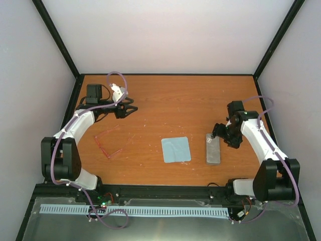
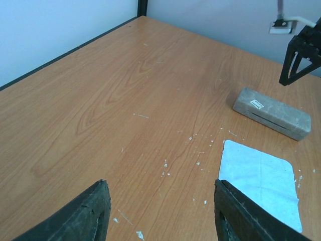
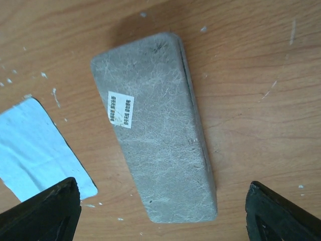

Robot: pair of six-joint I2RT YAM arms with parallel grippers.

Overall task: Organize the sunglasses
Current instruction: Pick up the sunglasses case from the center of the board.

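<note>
The sunglasses (image 1: 103, 147), thin red-pink frame with arms spread, lie on the left part of the table and show only in the top view. My left gripper (image 1: 131, 109) (image 2: 161, 186) hovers open beyond them, with bare wood between its fingers. The grey case (image 1: 213, 149) (image 3: 155, 125) (image 2: 273, 113) lies closed at the right. My right gripper (image 1: 216, 134) (image 3: 161, 185) hangs open just over the case's far end, its fingertips (image 3: 50, 208) apart on either side, not touching it.
A light blue cloth (image 1: 176, 149) (image 2: 261, 183) (image 3: 35, 145) lies flat between the sunglasses and the case, just left of the case. White walls and a black frame (image 1: 75, 95) bound the wooden table (image 1: 180, 100).
</note>
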